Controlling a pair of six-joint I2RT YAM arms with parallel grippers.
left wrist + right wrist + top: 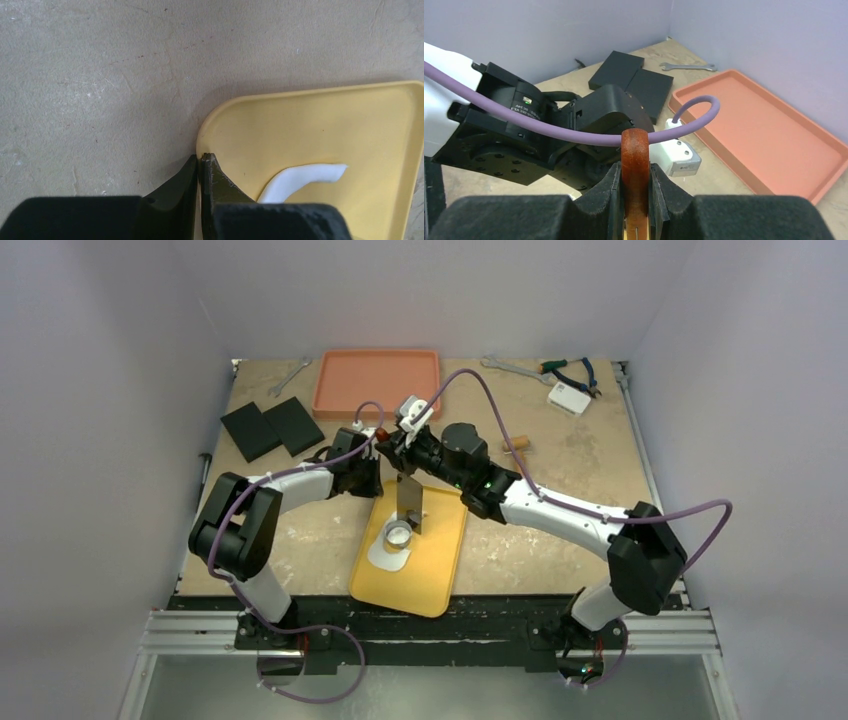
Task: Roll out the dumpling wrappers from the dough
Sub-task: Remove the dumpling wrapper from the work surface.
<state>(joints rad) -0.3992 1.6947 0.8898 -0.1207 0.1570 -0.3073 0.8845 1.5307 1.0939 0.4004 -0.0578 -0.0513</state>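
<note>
Around the middle of the yellow tray [435, 560]: one white dough sheet [385, 558], flat, with a metal ring cutter [398, 534] standing on it. Whether a cut wrapper lies inside the ring cannot be told. Above the tray: right gripper [635, 167], jaws narrow, clamped on the reddish wooden handle [635, 147] of a scraper. Its grey blade [410, 502] hangs just beyond the cutter and dough. At the tray's far left corner: left gripper [200, 159], fingers closed on the tray's rim, with the dough near it inside the tray.
</note>
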